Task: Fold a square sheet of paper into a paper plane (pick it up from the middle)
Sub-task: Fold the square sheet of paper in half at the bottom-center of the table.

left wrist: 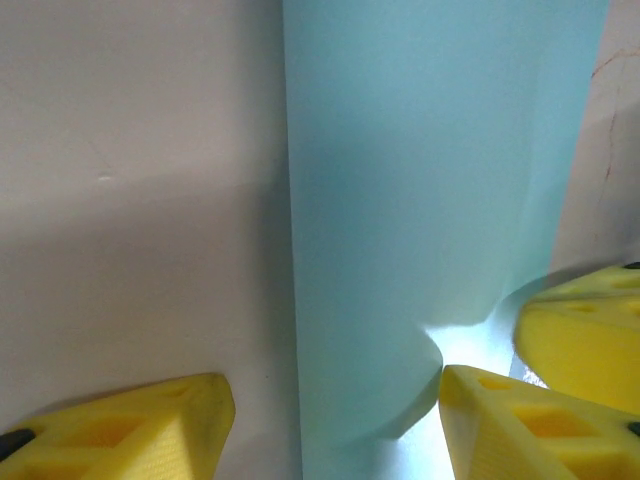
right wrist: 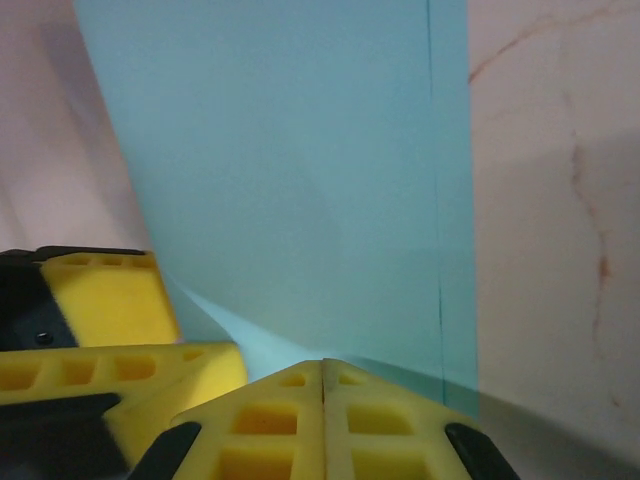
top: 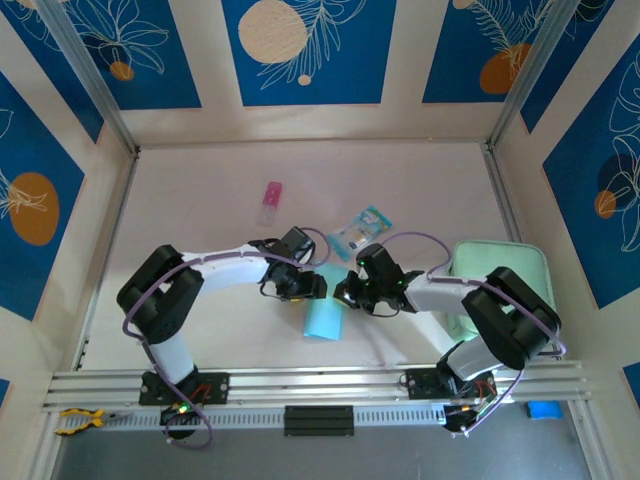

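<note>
Where the square sheet of paper (top: pixel 323 318) lies folded narrow on the tabletop (top: pixel 200 200), the right tool (right wrist: pixel 323 365) is closed at its right long edge, near the middle. The left tool (left wrist: pixel 335 388), jaws partly apart, straddles one long edge of the sheet.

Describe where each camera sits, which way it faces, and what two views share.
Top external: above and behind the arms, looking down at the table; both arms show, left hand and right hand meeting at the blue sheet.
Left wrist: on the left arm, facing down along its open yellow fingers at the sheet.
Right wrist: on the right arm, facing down past its shut fingers at the sheet's edge.
Shared: both wrist views show the sheet and the other hand's yellow finger.
</note>
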